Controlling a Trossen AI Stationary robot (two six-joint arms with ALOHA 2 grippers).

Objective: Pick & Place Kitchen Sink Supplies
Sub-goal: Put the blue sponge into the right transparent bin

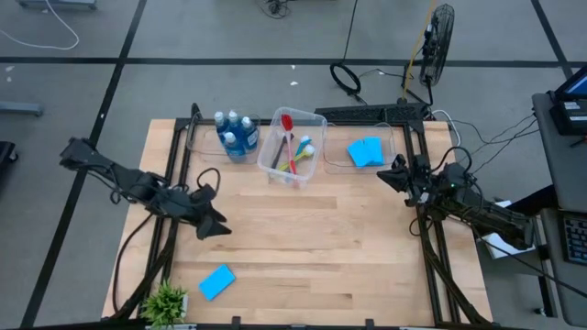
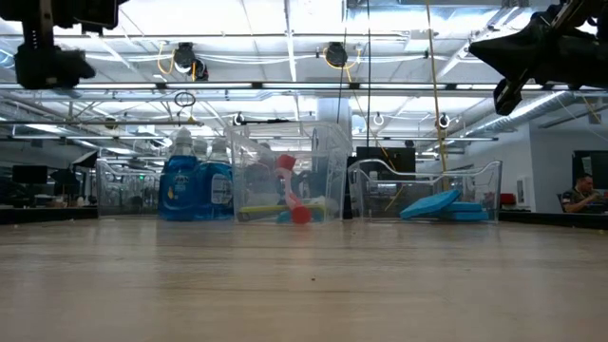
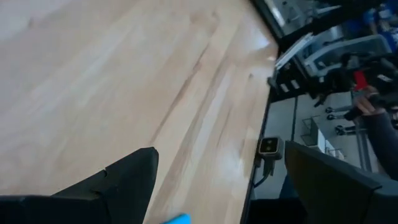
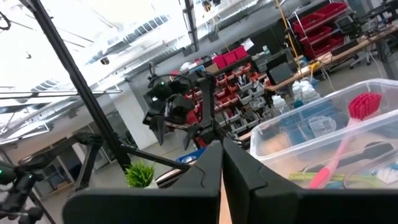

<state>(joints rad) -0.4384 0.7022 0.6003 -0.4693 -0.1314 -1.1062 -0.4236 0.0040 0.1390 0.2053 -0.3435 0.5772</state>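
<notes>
A flat bright-blue sponge (image 1: 216, 281) lies loose on the wooden table (image 1: 321, 257) near its front left. My left gripper (image 1: 216, 225) hovers open above the table, a little farther in than that sponge; only the sponge's corner (image 3: 177, 219) shows in the left wrist view, below the two wide-apart fingers (image 3: 127, 180). At the back stand three clear bins: one with blue soap bottles (image 1: 237, 136), one with brushes (image 1: 293, 148), one with more blue sponges (image 1: 366, 152). My right gripper (image 1: 389, 174) is shut and empty, raised at the right by the sponge bin.
A small green potted plant (image 1: 165, 301) stands at the near left corner, close to the loose sponge. Black frame rails (image 1: 174, 174) run along the table's left and right sides. The wide middle of the table between both arms is bare wood.
</notes>
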